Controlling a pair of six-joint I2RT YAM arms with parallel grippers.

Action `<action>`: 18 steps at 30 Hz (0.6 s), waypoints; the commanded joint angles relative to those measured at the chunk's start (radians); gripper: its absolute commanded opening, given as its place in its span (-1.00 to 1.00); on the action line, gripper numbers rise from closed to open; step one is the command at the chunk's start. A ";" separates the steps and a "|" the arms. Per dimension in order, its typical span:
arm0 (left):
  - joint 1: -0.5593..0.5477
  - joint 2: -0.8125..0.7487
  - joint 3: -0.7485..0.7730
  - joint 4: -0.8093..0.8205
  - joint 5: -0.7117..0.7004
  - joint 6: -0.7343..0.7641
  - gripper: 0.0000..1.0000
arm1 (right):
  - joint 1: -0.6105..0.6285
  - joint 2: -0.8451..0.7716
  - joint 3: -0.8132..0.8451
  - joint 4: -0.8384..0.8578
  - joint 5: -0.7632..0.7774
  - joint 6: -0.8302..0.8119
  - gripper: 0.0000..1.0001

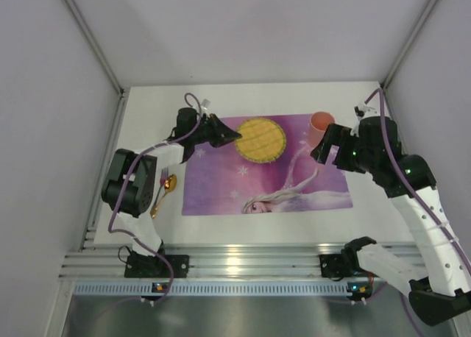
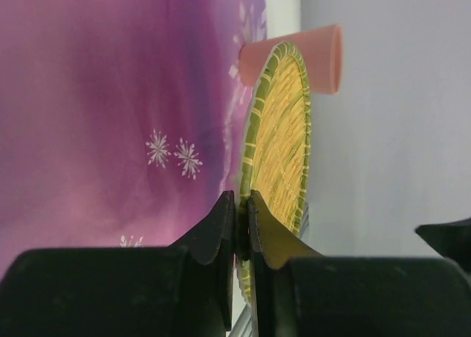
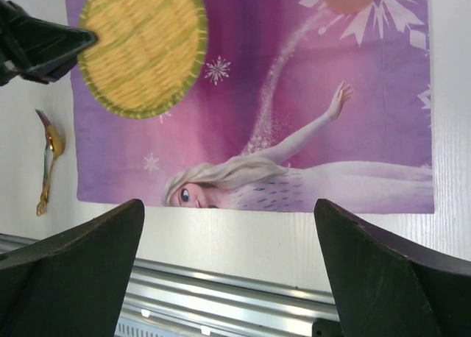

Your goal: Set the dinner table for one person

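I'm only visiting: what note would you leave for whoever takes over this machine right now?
Left gripper: shut on the rim of the round yellow woven plate above the purple princess placemat.
Right gripper: open, above the placemat.
Pink plastic cup: placemat's far right corner.
Gold metal spoon: on the white tabletop, left of the placemat.
Placemat, cup laid; likely left: set down plate, bring spoon beside it.

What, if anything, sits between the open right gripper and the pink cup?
Nothing visible. The right gripper hangs open above the placemat, only bare mat between it and the pink cup. The woven plate, pinched by the left gripper, is off to the left.
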 commanded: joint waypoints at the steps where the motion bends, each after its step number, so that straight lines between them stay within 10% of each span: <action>1: -0.084 0.047 0.090 -0.041 -0.097 0.059 -1.00 | -0.016 -0.048 -0.015 -0.052 0.007 0.006 0.99; 9: -0.113 0.067 0.099 -0.247 -0.273 0.161 -0.99 | -0.021 -0.107 -0.036 -0.103 0.035 -0.017 0.99; 18: -0.126 0.108 0.122 -0.326 -0.208 0.210 -0.25 | -0.022 -0.123 -0.064 -0.107 0.035 -0.040 1.00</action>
